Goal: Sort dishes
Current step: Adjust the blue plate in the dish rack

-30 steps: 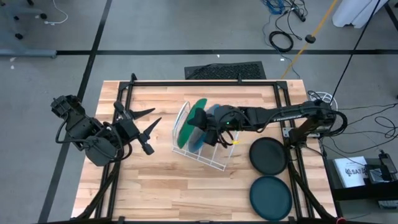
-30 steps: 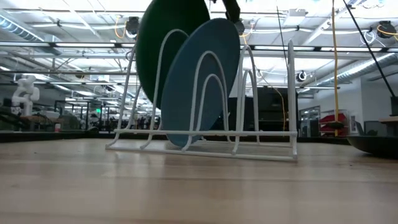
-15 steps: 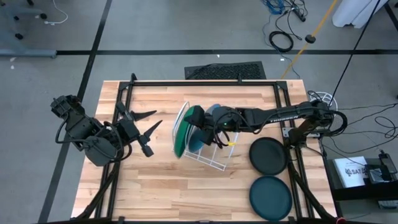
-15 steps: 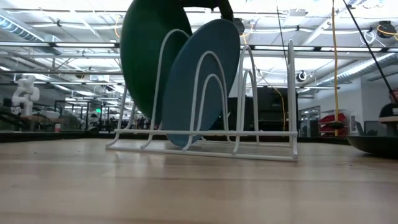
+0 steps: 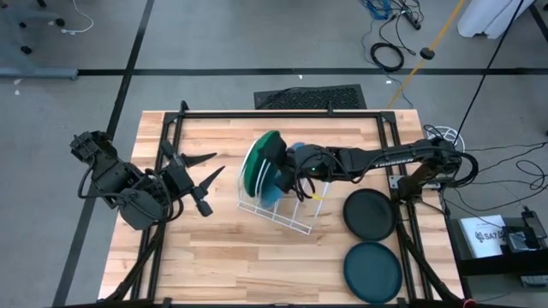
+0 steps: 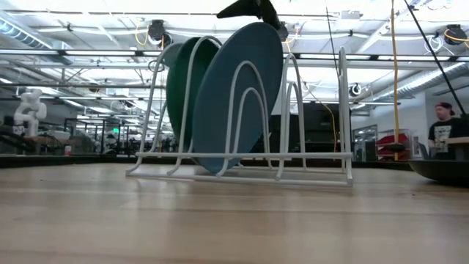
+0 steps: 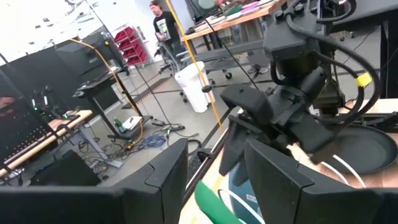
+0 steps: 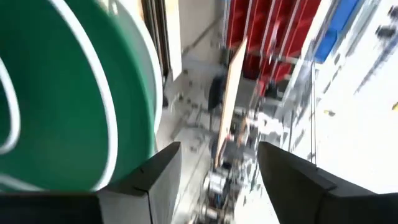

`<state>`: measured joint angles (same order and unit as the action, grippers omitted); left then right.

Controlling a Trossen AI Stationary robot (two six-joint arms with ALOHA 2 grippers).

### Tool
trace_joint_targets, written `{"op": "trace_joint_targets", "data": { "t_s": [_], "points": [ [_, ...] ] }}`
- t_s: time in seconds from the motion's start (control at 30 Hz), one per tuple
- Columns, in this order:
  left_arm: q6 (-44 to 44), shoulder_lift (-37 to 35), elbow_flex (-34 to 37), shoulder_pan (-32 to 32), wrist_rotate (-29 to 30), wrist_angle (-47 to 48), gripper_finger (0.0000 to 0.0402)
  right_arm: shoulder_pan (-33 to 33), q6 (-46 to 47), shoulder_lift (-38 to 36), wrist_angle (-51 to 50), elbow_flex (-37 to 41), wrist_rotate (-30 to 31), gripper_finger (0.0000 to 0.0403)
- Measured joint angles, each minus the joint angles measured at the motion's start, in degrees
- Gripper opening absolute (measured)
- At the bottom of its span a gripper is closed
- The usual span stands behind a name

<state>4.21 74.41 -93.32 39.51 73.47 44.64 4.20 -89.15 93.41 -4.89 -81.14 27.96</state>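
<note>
The right gripper, fingers spread and released, hovers over the green plate, which stands slotted in the rack at table centre.

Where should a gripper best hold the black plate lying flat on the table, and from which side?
Probably at the rim of the black plate, coming from above with one finger outside the edge. It lies flat, so only the raised rim offers a hold.
</note>
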Motion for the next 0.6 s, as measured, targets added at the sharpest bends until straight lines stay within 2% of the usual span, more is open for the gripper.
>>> {"op": "trace_joint_targets", "data": {
  "t_s": [0.13,0.33,0.5,0.6],
  "points": [
    [1.85,-0.02,0.0,0.0,0.0,0.25,0.0169,0.02,0.08,-0.47,-0.02,0.02,3.52,0.02],
    [6.86,0.26,0.0,-0.11,-0.02,3.58,0.0169,2.4,2.54,-3.63,0.22,0.02,3.24,0.0199],
    [10.22,1.48,0.0,-0.79,-0.03,5.91,0.0169,5.53,9.72,-8.34,-0.59,0.02,3.26,0.02],
    [11.46,2.51,0.0,-1.39,-0.04,5.95,0.0169,7.38,15.45,-12.41,-4.55,0.0,3.35,0.02]
  ]
}}
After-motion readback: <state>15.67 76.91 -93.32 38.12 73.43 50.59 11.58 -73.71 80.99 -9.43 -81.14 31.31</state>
